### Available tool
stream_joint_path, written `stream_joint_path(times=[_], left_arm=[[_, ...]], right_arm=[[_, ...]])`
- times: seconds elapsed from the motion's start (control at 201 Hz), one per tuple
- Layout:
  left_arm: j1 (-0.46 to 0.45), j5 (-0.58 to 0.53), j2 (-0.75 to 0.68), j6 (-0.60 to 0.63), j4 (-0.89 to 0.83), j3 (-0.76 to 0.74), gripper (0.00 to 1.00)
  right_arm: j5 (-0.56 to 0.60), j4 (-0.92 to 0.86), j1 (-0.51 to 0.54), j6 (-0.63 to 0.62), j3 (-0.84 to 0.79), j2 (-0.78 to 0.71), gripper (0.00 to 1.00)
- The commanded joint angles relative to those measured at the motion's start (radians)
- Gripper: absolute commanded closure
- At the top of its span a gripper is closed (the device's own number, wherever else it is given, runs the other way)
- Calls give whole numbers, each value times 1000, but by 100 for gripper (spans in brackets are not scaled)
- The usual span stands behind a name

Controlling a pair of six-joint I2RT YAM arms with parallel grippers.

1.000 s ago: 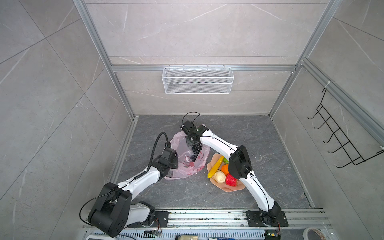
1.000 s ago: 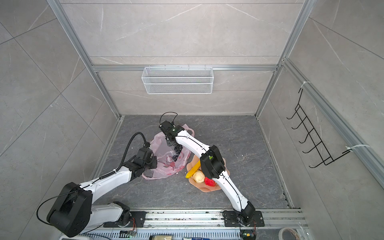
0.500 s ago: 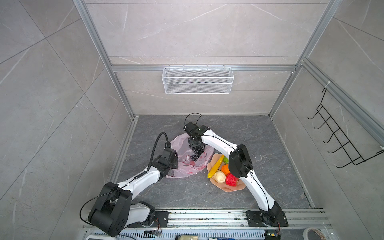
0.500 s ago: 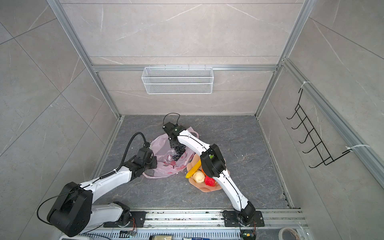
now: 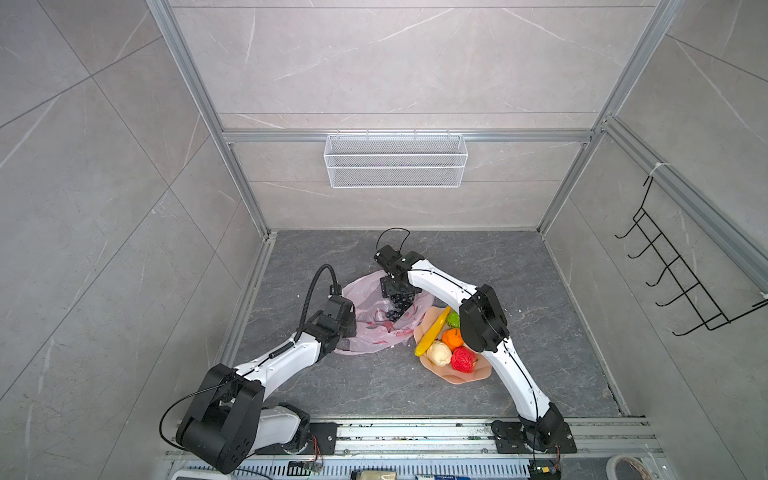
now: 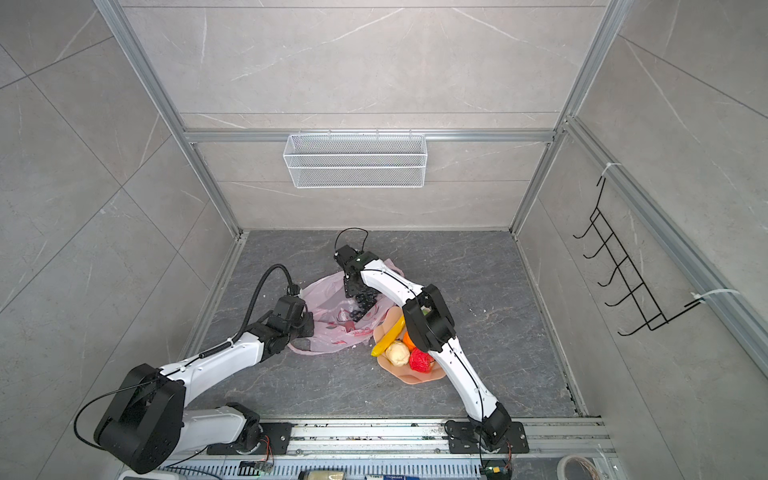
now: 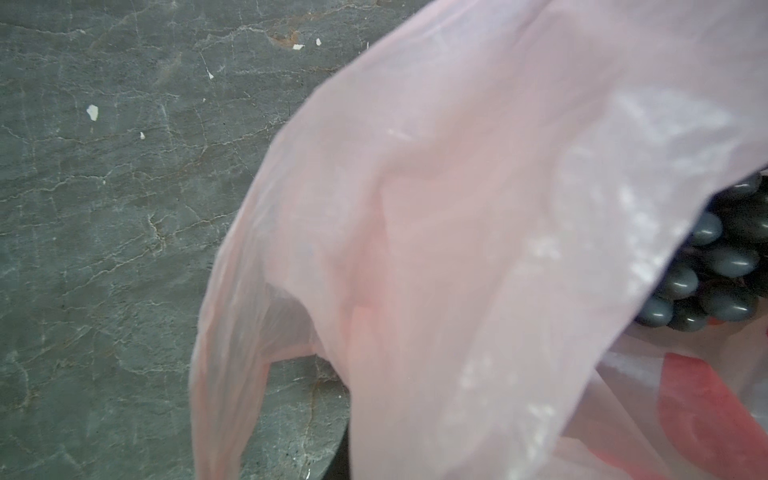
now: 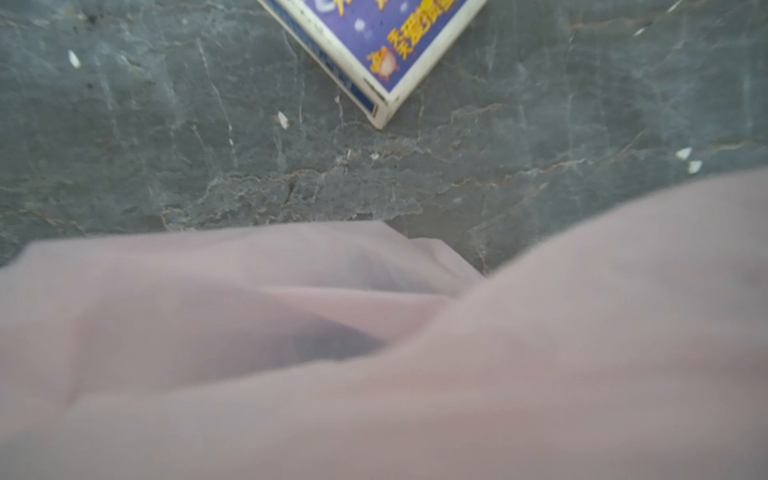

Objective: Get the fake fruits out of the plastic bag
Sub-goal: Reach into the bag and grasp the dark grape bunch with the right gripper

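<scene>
Plastic bag (image 5: 371, 332) film half-hides grape bunch (image 5: 399, 305), plate (image 5: 465, 376) just beside.

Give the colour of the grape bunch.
Grape bunch: glossy dark, nearly black; shows best in the left wrist view.

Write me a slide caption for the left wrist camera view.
Translucent pink plastic bag arching over the grey stone floor, a dark grape bunch peeking past its edge.
</scene>
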Motion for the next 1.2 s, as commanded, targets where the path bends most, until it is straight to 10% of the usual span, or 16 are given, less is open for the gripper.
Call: stream_joint_path(times=[0.0, 0.597, 1.195], left_arm=[[-1, -14, 1, -8, 8, 29, 93], [-1, -9, 25, -11, 12, 36, 93], [-1, 3, 28, -13, 24, 33, 93]], right_arm=[[-46, 23, -5, 16, -19, -40, 12], [-187, 93, 36, -22, -1, -67, 36], [-120, -8, 36, -23, 200, 118, 28]])
